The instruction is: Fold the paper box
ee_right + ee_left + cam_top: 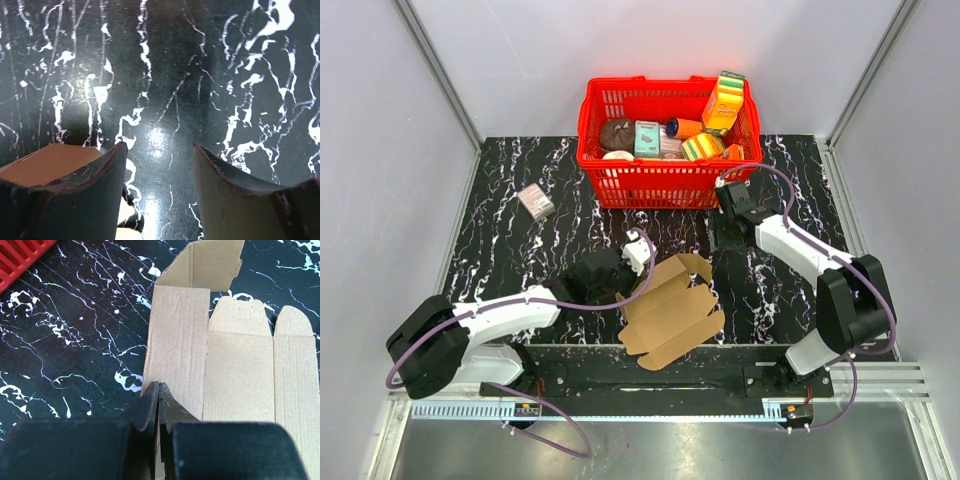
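paper box (670, 312) unfolded, one flap up, at table (520, 260) near edge between the arms; left gripper (159, 390) closed, tips at its left panel edge; right gripper (159, 155) open, empty, further back near red basket (665, 182)

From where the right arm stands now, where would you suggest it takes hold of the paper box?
Probably by the raised flap at the far end of the paper box, coming from the right side with the open right gripper. That flap stands up off the table, so the gripper can straddle it; the other panels lie flat.
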